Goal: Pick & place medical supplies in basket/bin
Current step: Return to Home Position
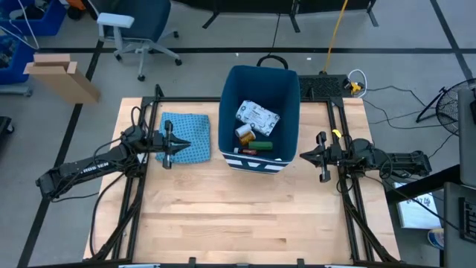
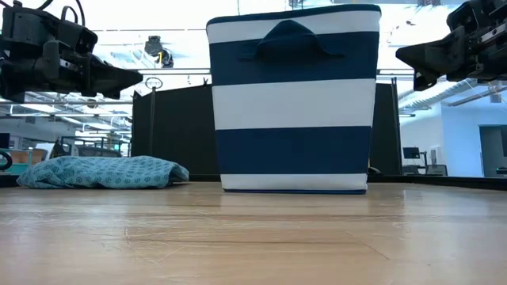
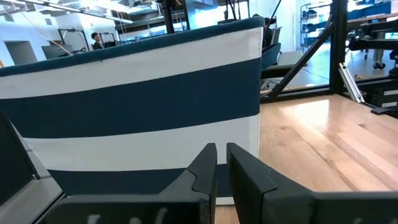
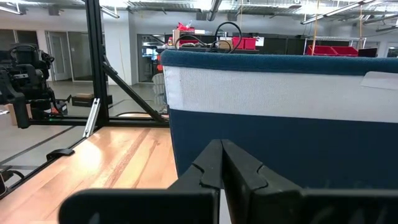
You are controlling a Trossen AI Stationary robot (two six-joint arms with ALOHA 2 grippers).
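The dark-blue bin (image 1: pixel 291 104) stands at the table's far middle, its white-striped short side (image 2: pixel 293 103) facing the near edge. In it lie a white packet (image 1: pixel 256 115), an orange bottle (image 1: pixel 244 132), a green cylinder (image 1: pixel 261 146) and a slim red tube (image 1: pixel 249 152). My left gripper (image 1: pixel 187 146) hangs level left of the bin, above the cloth's near edge, shut but for a thin slit (image 3: pixel 221 163), with nothing in it. My right gripper (image 1: pixel 300 156) hangs level right of the bin, shut (image 4: pixel 221 155) and empty.
A light blue patterned cloth (image 1: pixel 190 126) lies crumpled on the table left of the bin (image 2: pixel 103 172). Black frame rails (image 1: pixel 338 112) run along the table's left, right and far sides. Bare wood (image 1: pixel 238 216) stretches from the bin to the near edge.
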